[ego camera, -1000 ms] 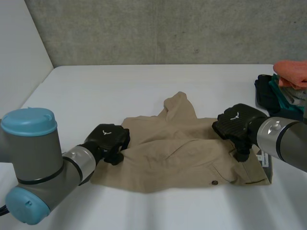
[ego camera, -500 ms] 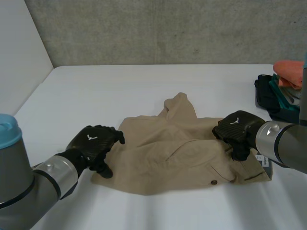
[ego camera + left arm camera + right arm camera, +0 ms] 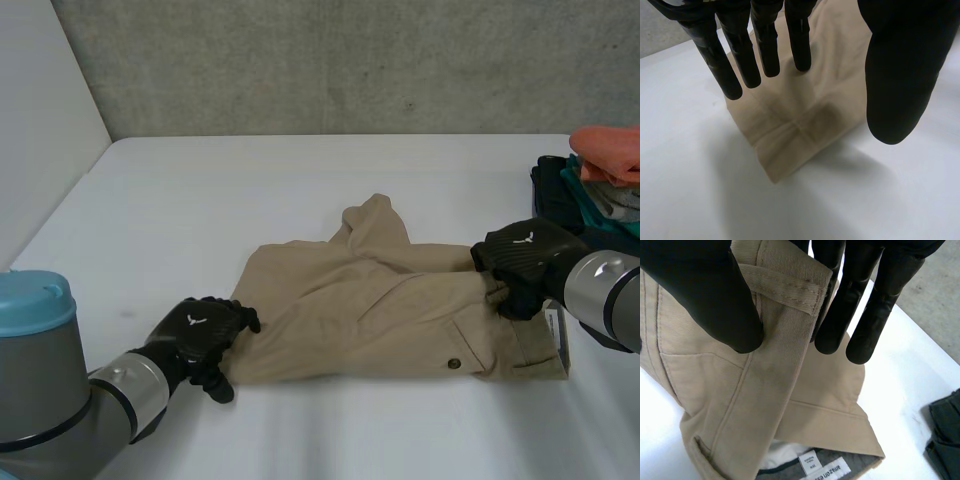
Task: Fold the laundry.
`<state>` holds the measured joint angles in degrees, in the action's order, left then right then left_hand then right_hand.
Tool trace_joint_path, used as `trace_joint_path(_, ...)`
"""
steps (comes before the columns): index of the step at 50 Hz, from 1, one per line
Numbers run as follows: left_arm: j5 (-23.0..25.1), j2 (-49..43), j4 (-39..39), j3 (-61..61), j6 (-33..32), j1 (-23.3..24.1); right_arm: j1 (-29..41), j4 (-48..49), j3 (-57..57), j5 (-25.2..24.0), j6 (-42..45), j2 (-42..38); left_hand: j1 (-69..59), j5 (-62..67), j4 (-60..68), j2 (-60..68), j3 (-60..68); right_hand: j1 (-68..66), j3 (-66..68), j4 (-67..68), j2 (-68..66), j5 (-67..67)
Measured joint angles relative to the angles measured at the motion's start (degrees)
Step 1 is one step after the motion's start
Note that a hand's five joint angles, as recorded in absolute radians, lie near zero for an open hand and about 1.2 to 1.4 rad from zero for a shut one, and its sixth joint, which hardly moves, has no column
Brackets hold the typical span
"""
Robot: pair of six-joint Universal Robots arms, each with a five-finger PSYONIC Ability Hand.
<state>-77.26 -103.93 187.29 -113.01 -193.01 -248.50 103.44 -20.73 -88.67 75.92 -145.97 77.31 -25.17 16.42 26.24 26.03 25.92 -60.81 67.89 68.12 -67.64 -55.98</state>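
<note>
The head camera sits behind and between the two arms, looking down and forward across the white table to a concrete wall. Each wrist camera looks along its own palm from very close: the left hand above a hem corner of the beige trousers, the right hand at their waistband. All three views share the trousers.
</note>
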Motion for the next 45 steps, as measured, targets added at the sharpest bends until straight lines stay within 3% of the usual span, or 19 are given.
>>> trace_joint_path(10, -0.15, -2.15, 2.4, 0.78, 0.01, 1.02, -1.39, 2.87, -2.13, 0.07, -0.14, 0.0, -9.5, 7.29, 7.48, 7.91, 7.51, 0.0, 0.0, 0.01, 0.0, 0.0)
trace_joint_path(11, -0.18, -2.69, 3.2, 1.03, 0.01, 1.26, -1.42, 3.07, -2.27, 0.07, -0.15, -0.02, -17.42, 14.3, 14.63, 14.67, 14.73, 0.0, 0.0, 0.01, 0.0, 0.0)
trace_joint_path(12, -0.25, -3.19, 3.94, 1.25, 0.0, 1.47, -1.46, 3.39, -2.5, 0.08, -0.16, -0.04, -33.94, 29.71, 30.2, 30.46, 30.34, 0.0, 0.0, 0.01, 0.0, 0.0)
trace_joint_path(15, -0.55, -4.32, 5.81, 1.94, -0.23, 2.02, -1.54, 4.03, -3.06, 0.07, 0.1, -0.05, -40.85, 39.71, 41.25, 41.56, 41.3, 0.0, 0.0, 0.01, 0.0, 0.0)
trace_joint_path(21, -1.45, -4.84, 6.7, 3.33, -1.85, 2.75, -1.51, 3.59, -3.43, 0.06, 1.54, 0.11, -40.85, 39.76, 42.33, 42.45, 42.1, 0.0, 0.0, 0.01, 0.0, 0.0)
trace_joint_path(28, -3.85, -4.39, 2.27, 9.24, -12.96, 4.93, -1.02, -3.57, -2.23, 1.48, 18.14, 1.96, -40.85, 39.77, 42.35, 42.5, 42.17, 0.0, 0.0, 0.01, 0.0, 0.0)
trace_joint_path(35, -5.1, -9.76, 3.19, 18.68, -17.57, 5.28, -0.01, -2.43, 4.73, 4.38, 19.55, -1.37, -40.85, 39.76, 42.37, 42.59, 42.34, 0.0, 0.0, 0.04, 0.0, 0.0)
trace_joint_path(41, -8.39, -16.9, 10.77, 38.14, -18.39, 4.94, 3.77, 8.82, 21.05, 9.7, 13.61, -9.53, -40.85, 39.76, 42.39, 42.61, 42.38, 0.0, 0.0, 0.05, 0.0, 0.0)
trace_joint_path(44, -9.08, -17.75, 17.11, 45.28, -18.16, 4.77, 5.2, 18.46, 25.92, 10.46, 12.36, -11.53, -40.85, 39.77, 42.44, 42.62, 42.39, 0.0, 0.0, 0.05, 0.0, 0.0)
trace_joint_path(45, -9.34, -17.88, 21.18, 48.61, -18.04, 4.68, 5.87, 25.9, 28.04, 10.78, 11.86, -12.29, -40.85, 39.76, 42.57, 42.62, 42.39, 0.0, 0.0, 0.05, 0.0, 0.0)
